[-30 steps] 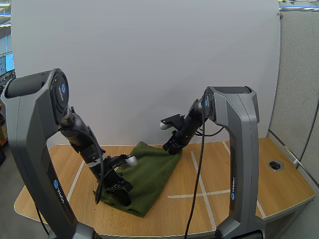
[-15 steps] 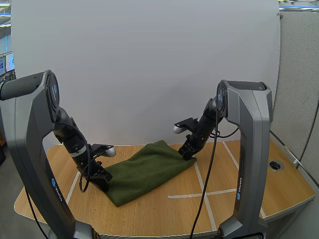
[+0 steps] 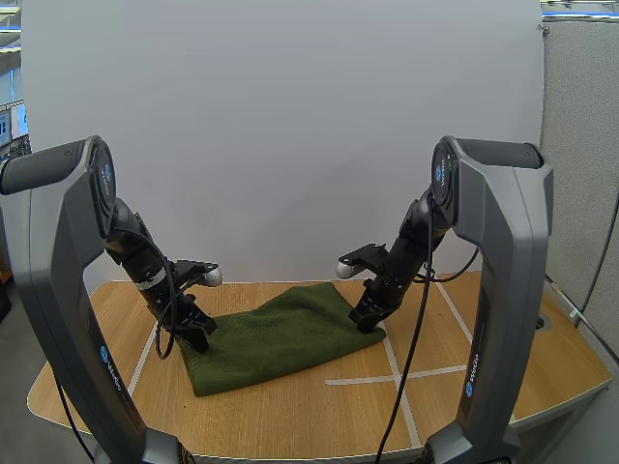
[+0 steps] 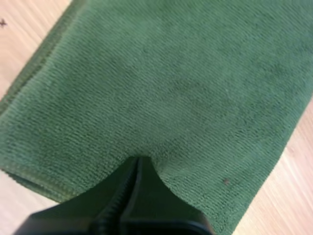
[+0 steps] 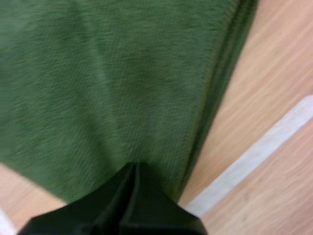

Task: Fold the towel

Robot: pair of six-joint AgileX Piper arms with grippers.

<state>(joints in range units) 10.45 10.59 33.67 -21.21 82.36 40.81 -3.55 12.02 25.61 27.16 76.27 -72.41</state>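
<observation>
- On the wooden table (image 3: 290, 416), in the high view, we see the green towel (image 3: 276, 333) lying flat as a long band, running from about eight o'clock to two o'clock.
- Our left gripper (image 3: 197, 335) sits low at the towel's nine o'clock end.
- In the left wrist view, the left gripper (image 4: 138, 160) is clenched on the towel (image 4: 186, 88), and the cloth puckers around its tips.
- Our right gripper (image 3: 369, 319) sits at the towel's three o'clock end.
- In the right wrist view, the right gripper (image 5: 134, 166) is pinched on the towel (image 5: 98, 83) near its layered edge.
- A white tape line (image 3: 387, 372) crosses the table just beside that end, toward five o'clock.
</observation>
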